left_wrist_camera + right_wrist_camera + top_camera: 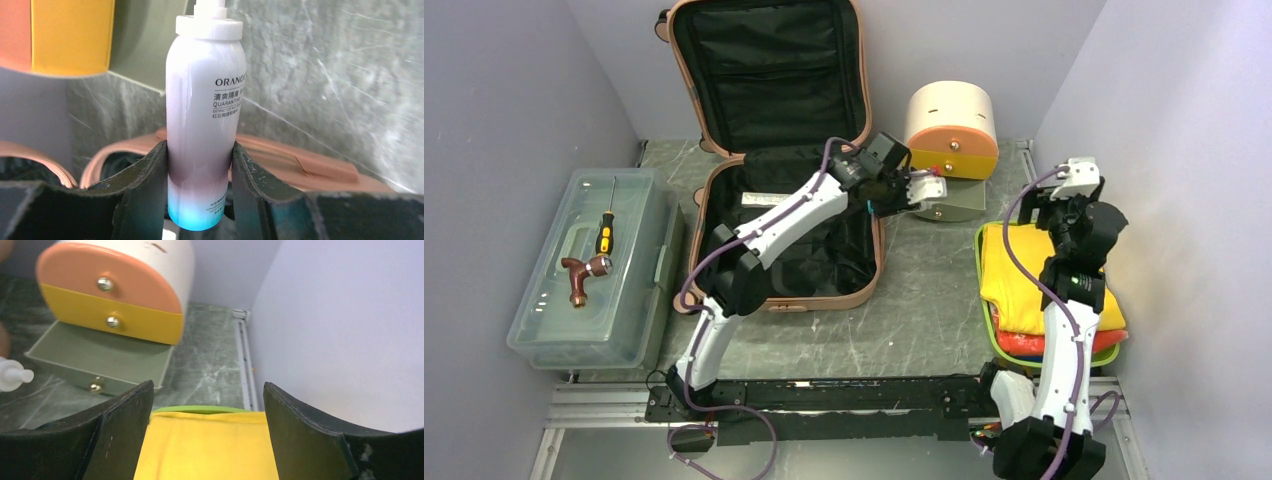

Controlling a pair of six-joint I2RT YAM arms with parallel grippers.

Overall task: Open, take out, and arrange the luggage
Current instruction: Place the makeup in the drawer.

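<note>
The salmon-pink luggage lies open at the back centre, its lid propped against the wall and black lining showing; its rim passes under the left wrist camera. My left gripper reaches past the luggage's right rim. It is shut on a white spray bottle with a blue base, and both fingers press its sides. The nozzle points toward the drawer box. My right gripper hangs open above folded yellow cloth, holding nothing.
A round-topped orange and yellow drawer box stands back right, its grey-green bottom drawer pulled out. The cloth lies in a lime-green tray. A clear lidded bin at left carries a screwdriver and a brown tool.
</note>
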